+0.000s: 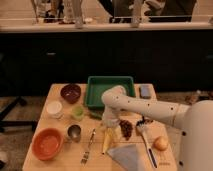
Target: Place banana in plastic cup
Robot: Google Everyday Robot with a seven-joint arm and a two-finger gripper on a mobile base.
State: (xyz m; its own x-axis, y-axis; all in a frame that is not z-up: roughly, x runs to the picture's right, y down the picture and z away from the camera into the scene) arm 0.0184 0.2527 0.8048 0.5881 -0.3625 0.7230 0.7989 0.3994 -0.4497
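The gripper [108, 122] hung open, empty, poised to grasp the banana [106, 141] just beneath; plastic cup [77, 113] stood left of it.

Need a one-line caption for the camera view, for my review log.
Robot gripper hangs close to the slim pale-yellow toy banana on the wooden table, small light-green plastic cup nearby.
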